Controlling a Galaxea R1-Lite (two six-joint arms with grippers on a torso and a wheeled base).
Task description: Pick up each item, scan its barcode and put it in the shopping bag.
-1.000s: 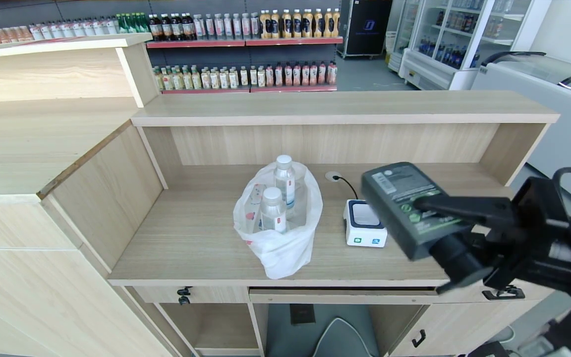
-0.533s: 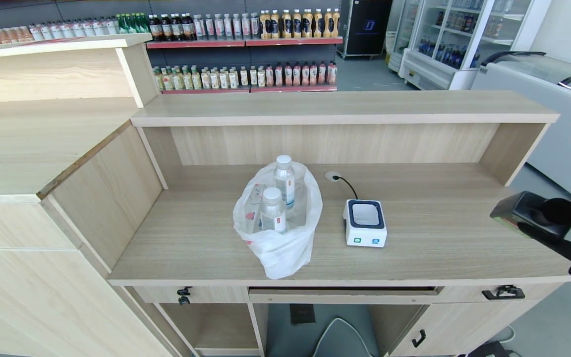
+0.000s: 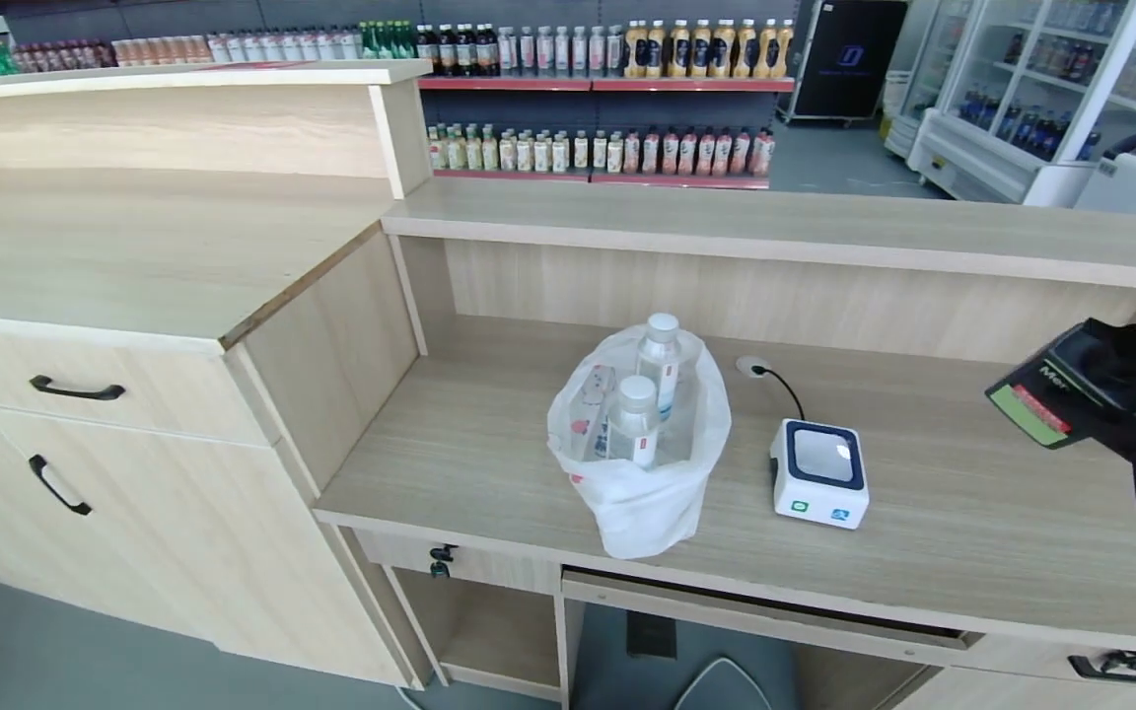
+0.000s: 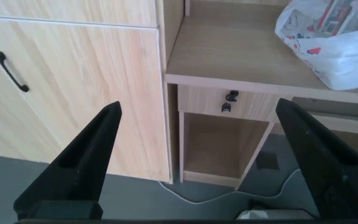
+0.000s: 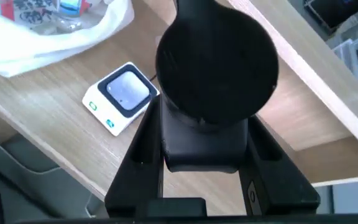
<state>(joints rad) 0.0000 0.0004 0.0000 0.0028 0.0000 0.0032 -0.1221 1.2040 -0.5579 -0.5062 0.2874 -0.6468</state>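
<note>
Dark black-capped carton (image 3: 1056,394) gripped by right hand (image 3: 1125,409), long axis tilted, base toward scanner (image 3: 819,473).

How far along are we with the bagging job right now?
Done: two bottles stand in the shopping bag. In hand: the right gripper is shut on a dark container, held right of the scanner. Left: bagging it; whether it was scanned, I cannot tell. The left gripper is open, empty.

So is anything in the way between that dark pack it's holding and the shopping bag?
Only the scanner, which sits on the counter between the two. It is low, and the right gripper holds the dark pack above the counter, so it could likely pass over. The shopping bag stands open, two bottles inside.
</note>
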